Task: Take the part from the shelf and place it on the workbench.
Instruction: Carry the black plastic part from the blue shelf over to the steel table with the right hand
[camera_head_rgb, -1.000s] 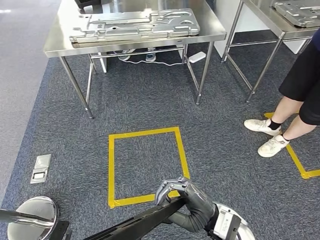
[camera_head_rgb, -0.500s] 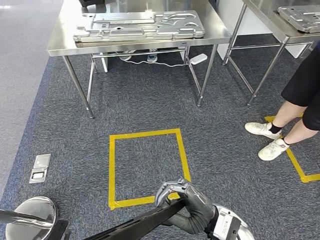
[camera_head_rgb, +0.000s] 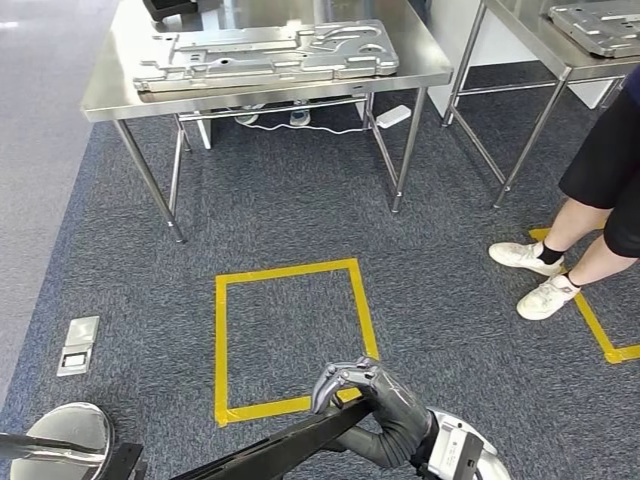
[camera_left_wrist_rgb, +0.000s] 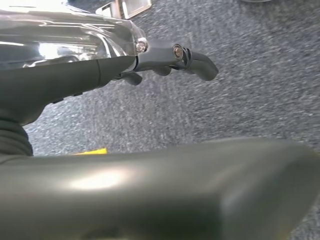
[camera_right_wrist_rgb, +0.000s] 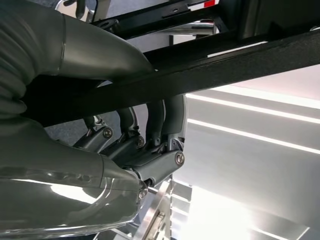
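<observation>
Nearest, one right hand with fingers curled over one long, flat, dark part, a thin black bar running from that grip toward the left hand, whose hold cannot be told. Just beyond the right hand, one yellow taped square. Farther ahead, two steel workbenches, one grey plate on each.

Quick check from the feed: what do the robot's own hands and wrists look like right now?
The right hand has dark grey jointed fingers with silver screws, a grey ribbed cover behind them, and a silver-white wrist cuff. The left hand shows a glossy silver shell, a thick grey thumb and dark fingers.
</observation>
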